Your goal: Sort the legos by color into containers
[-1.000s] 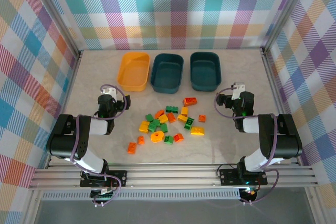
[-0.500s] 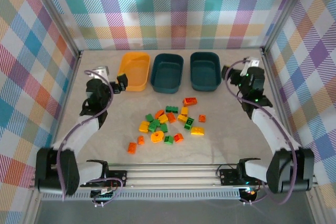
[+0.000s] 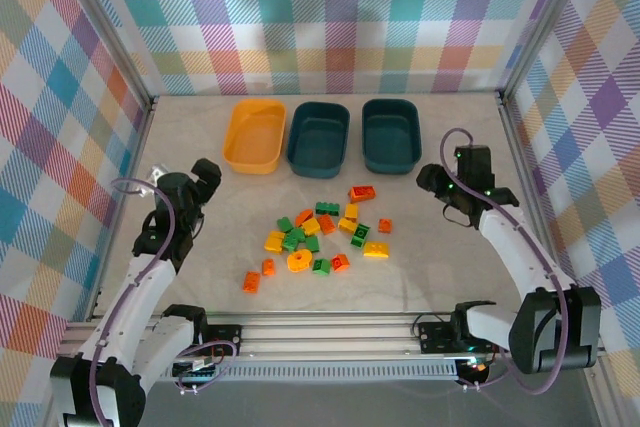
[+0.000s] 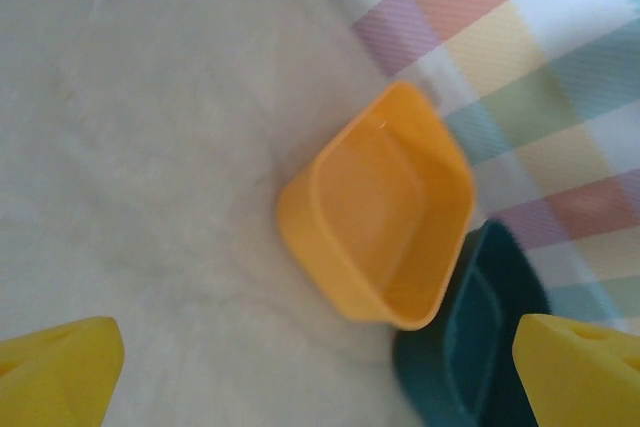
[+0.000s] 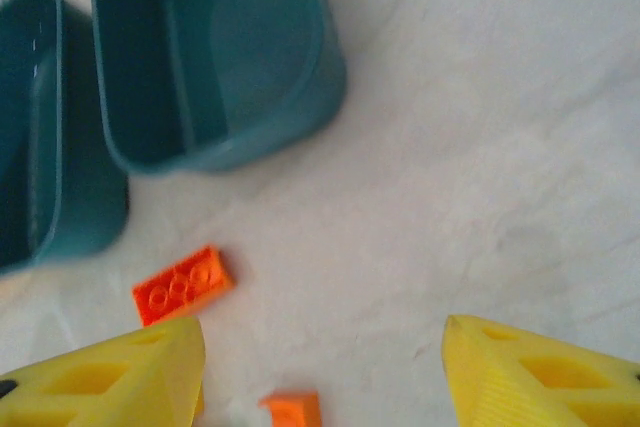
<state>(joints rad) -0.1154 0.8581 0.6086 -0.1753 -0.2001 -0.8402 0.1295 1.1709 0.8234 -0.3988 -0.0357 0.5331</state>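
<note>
Okay, both wide and empty, I'd say for a first pick: my left pincer [image 3: 203, 177] faces the far yellow tub [image 4: 345, 267], my right pincer [image 3: 432, 183] an orange-red brick [image 5: 183, 285] by a teal tub [image 5: 230, 152]; legos [image 3: 320, 235] unsorted mid-table.

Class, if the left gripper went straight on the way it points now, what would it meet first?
Probably the yellow-orange tub, dead ahead of the open left gripper in its wrist view. Depth is unclear, so it may touch the table first.
</note>
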